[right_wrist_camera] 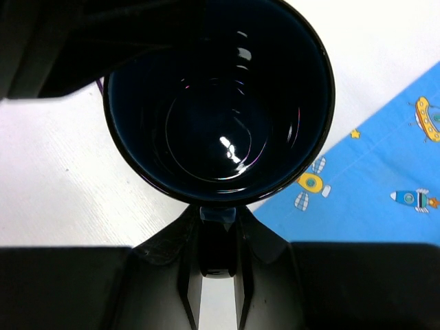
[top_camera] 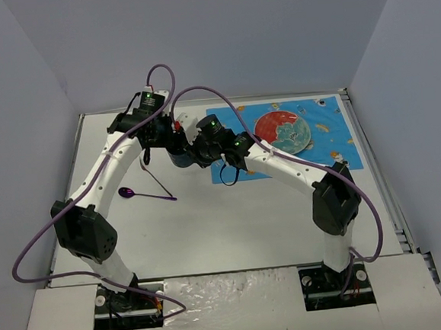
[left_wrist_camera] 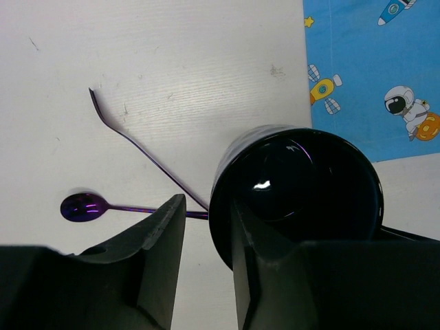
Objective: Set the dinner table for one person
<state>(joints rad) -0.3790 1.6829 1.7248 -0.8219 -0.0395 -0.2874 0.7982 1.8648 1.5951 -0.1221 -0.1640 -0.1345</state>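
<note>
Pale grey walls enclose a large matte white rectangular worktop [top_camera: 233,225] with thin metal edge rails, which fills the floor of the enclosure in front of both arm bases. On its far right part lies a bright-blue cartoon-print cloth mat [top_camera: 333,137] carrying a round red-and-teal plate [top_camera: 282,131]. Both arms meet near the middle, just left of the mat's near-left corner, around a glossy dark blue cup [right_wrist_camera: 220,103] held upright and empty. The right tool [right_wrist_camera: 216,216] is clenched on the cup's handle. The left tool [left_wrist_camera: 206,213] is released, straddling the opposite wall, with a sliver of white showing between its outer finger and the cup. The cup is lifted clear of the worktop. To the left lie an iridescent purple metal spoon [left_wrist_camera: 82,206] and a thin purple utensil [left_wrist_camera: 130,141] seen edge-on, their handles crossing near the cup.
</note>
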